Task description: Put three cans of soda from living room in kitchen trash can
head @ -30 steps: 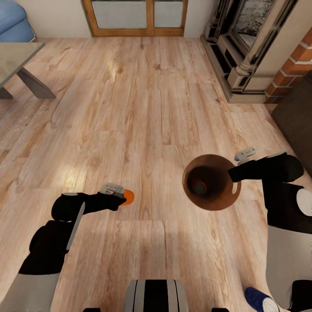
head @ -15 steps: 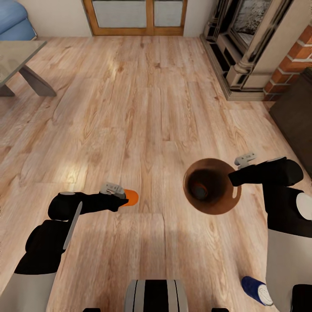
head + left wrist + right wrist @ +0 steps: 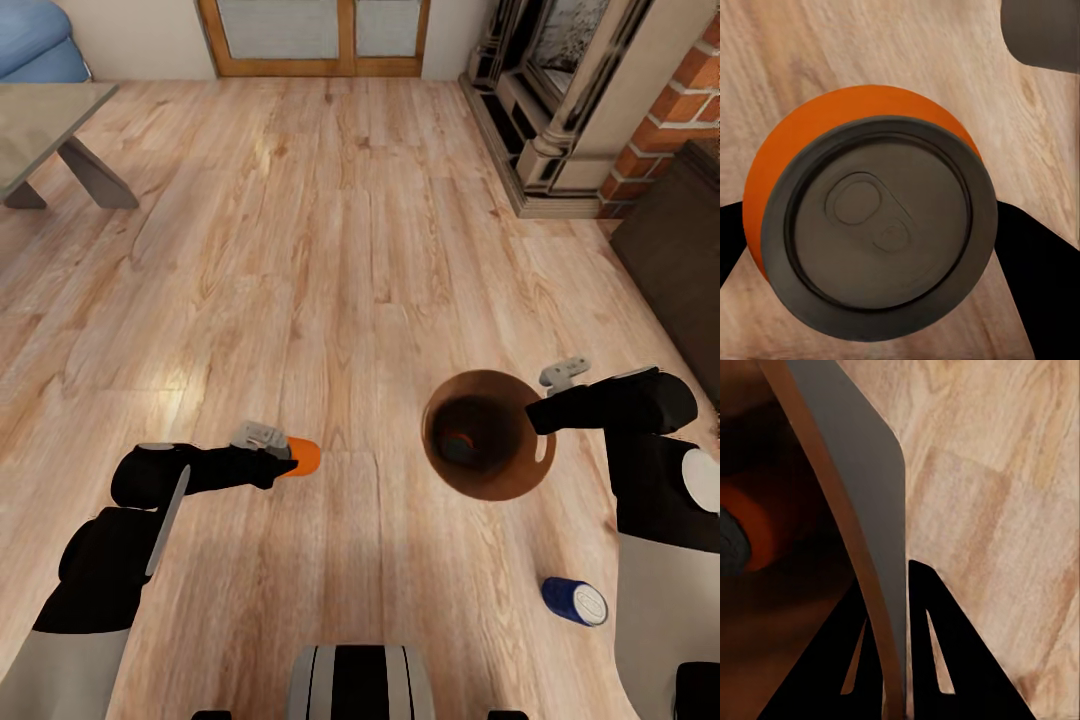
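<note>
Up in the top left corner of the head view sit the blue sofa (image 3: 38, 45) and the grey low table (image 3: 55, 135), on the light wood floor (image 3: 330, 250). Lower left, the left gripper (image 3: 283, 455) is clamped on an orange can (image 3: 300, 455); the left wrist view shows its dark top (image 3: 881, 240) end-on between the black fingers (image 3: 1035, 285). Right of centre, the copper-brown bin (image 3: 488, 435) is pinched at its rim by the right gripper (image 3: 540, 415), fingers (image 3: 937, 660) closed astride the wall (image 3: 847, 532). Another orange can (image 3: 742, 536) lies inside. Lower right, the blue can (image 3: 575, 601) stands upright on the floor. The brick fireplace (image 3: 600, 100) fills the top right, with the dark cabinet (image 3: 675, 250) just below it.
</note>
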